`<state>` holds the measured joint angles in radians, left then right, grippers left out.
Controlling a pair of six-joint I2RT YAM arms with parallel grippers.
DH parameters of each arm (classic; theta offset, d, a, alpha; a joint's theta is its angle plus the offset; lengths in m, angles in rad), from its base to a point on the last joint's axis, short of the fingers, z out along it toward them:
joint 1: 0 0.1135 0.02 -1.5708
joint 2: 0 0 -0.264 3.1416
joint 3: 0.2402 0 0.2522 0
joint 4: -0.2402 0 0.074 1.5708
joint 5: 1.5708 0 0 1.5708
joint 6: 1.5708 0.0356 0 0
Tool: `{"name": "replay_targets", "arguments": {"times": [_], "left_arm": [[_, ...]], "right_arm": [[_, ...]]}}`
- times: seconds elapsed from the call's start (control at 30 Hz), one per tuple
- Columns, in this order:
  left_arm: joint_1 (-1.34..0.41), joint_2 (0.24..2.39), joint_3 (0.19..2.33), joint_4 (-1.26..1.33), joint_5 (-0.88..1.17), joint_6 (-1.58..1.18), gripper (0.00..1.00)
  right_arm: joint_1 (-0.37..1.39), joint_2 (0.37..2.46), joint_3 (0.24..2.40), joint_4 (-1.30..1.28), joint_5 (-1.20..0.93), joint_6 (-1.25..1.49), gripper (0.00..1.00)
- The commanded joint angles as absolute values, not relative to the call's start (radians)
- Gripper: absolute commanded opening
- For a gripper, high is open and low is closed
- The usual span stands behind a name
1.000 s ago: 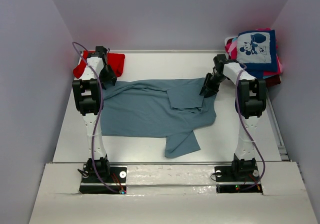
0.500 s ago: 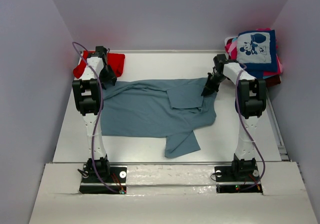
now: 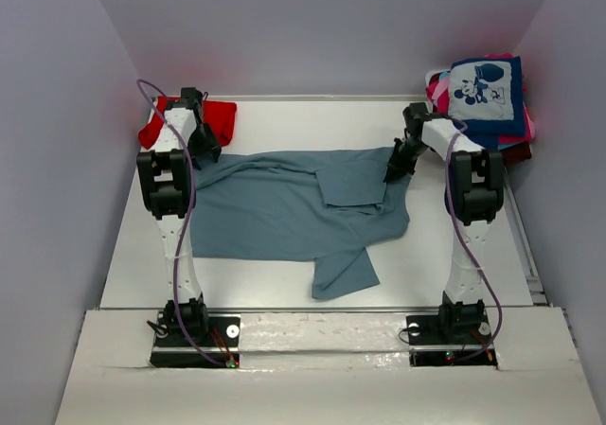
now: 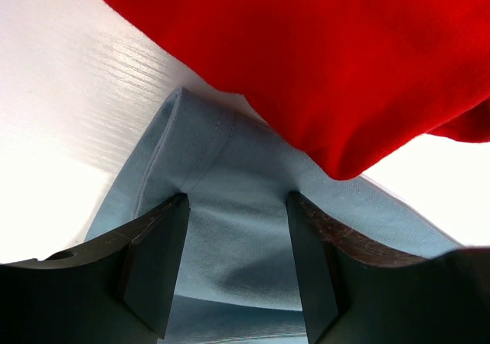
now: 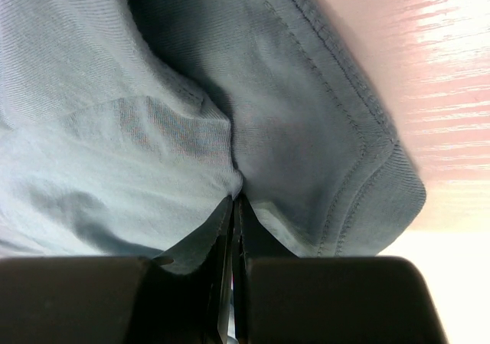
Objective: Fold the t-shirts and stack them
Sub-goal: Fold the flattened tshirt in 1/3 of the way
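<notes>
White tabletop (image 3: pixel 312 122) stretches between pale walls (image 3: pixel 76 113), and nearly everything we handle lies on it. Below both sets of jaws we see the grey-blue t-shirt (image 3: pixel 275 212), spread out and creased, with one flap folded over its middle and another part trailing toward the near edge.

Our right gripper (image 5: pixel 232 204) has its jaws pressed together, and a ridge of the grey-blue cloth is pinched at their very tips. Seen from above, these jaws sit at the shirt's far right corner.

Our left gripper (image 4: pixel 237 229) has its jaws apart at a middling width. The shirt's cloth lies in the gap between them, and as far as we can tell neither finger presses it. Just ahead of these jaws, the red t-shirt (image 4: pixel 321 60) overlaps the grey-blue edge.

Well beyond the right jaws and off to their right, a pile of t-shirts (image 3: pixel 485 89) sits at the table's far corner, with a navy mouse-print one on top.
</notes>
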<state>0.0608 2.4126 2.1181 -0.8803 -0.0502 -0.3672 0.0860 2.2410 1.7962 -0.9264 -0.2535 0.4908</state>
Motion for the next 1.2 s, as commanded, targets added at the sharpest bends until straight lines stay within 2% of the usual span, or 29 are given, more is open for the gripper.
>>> {"name": "replay_targets", "arguments": {"times": [0.0, 1.17], "left_arm": [[0.081, 2.413, 2.080, -0.911, -0.094, -0.344, 0.67], [0.081, 2.419, 2.080, -0.908, -0.091, -0.344, 0.67]], "right_arm": [[0.091, 2.209, 1.821, -0.930, -0.192, 0.500, 0.07], [-0.029, 2.200, 1.868, -0.976, -0.141, 0.471, 0.07]]}}
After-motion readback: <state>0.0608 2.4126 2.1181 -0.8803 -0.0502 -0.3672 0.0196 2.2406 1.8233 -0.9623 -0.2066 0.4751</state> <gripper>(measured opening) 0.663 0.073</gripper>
